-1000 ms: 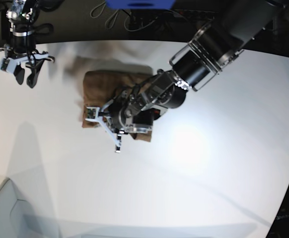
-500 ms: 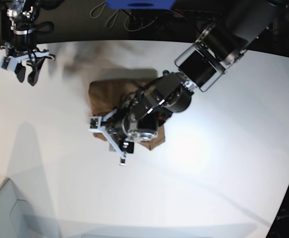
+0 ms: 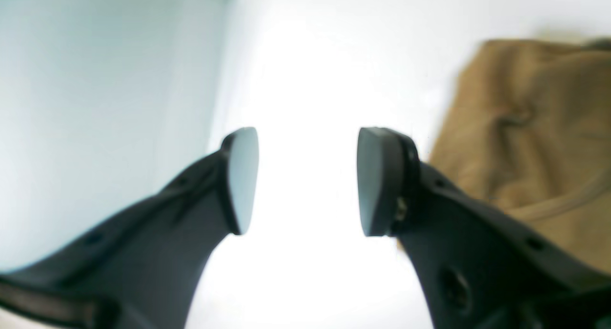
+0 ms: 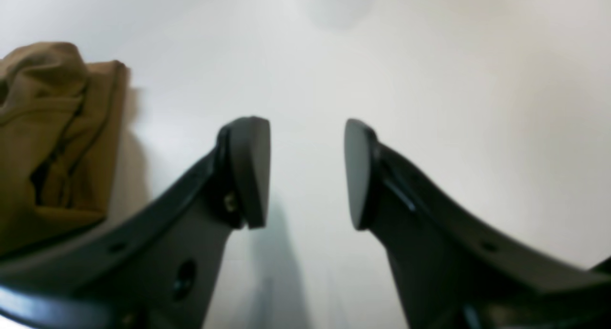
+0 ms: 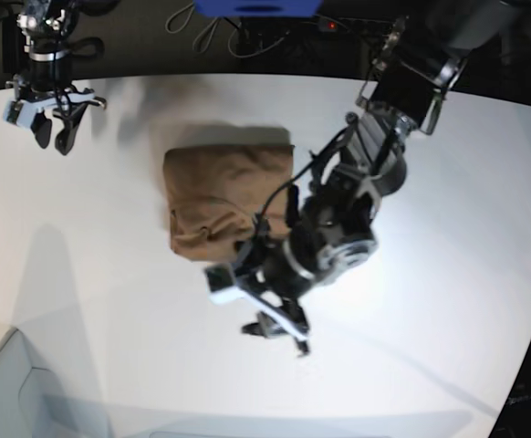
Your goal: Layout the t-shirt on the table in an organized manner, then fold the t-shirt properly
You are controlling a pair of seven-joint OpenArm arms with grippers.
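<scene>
The brown t-shirt [image 5: 224, 192] lies folded into a rough rectangle on the white table [image 5: 430, 319], left of centre. My left gripper [image 5: 261, 315] hangs open just off the shirt's near edge, nothing between its fingers. Its wrist view shows the open left gripper [image 3: 308, 181] over bare table, with the t-shirt [image 3: 534, 128] to the right behind one finger. At the far left corner, away from the shirt, my right gripper [image 5: 48, 123] stands open. In that wrist view the right gripper [image 4: 308, 174] is empty, and the folded t-shirt [image 4: 52, 128] sits at the left.
The table's curved far edge [image 5: 247, 78] runs behind the shirt, with dark cables beyond it. A pale box corner [image 5: 10, 383] shows at the near left. The left arm's body [image 5: 366, 173] reaches over the table to the right of the shirt.
My left gripper opened, let go of the shirt and drew off it toward the near side. The shirt now lies uncovered and folded. The right gripper stayed at the far corner.
</scene>
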